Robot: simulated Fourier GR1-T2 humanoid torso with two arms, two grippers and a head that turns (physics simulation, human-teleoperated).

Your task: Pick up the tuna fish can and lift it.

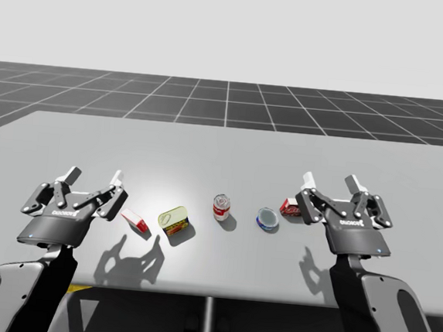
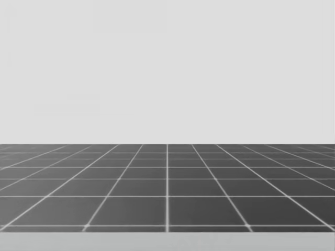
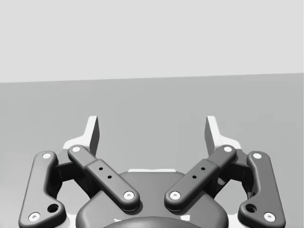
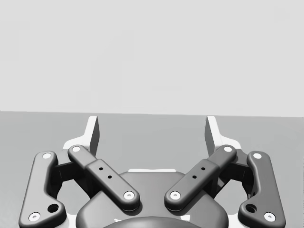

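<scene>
The tuna fish can (image 1: 268,218), low and round with a blue side and silvery lid, rests on the grey table (image 1: 223,151) right of centre. My right gripper (image 1: 331,181) hovers open just to the can's right, with nothing between its fingers; the right wrist view shows my right gripper (image 4: 152,130) spread over bare table. My left gripper (image 1: 92,176) stands open at the table's left, far from the can; in its own wrist view my left gripper (image 3: 152,130) holds nothing.
A red-and-white box (image 1: 134,220) lies beside my left gripper. A yellow-green tin (image 1: 176,222) and a small red-and-white can (image 1: 222,207) stand in the middle. A red box (image 1: 290,208) sits partly behind my right gripper. The head view looks over a dark gridded floor (image 2: 167,188).
</scene>
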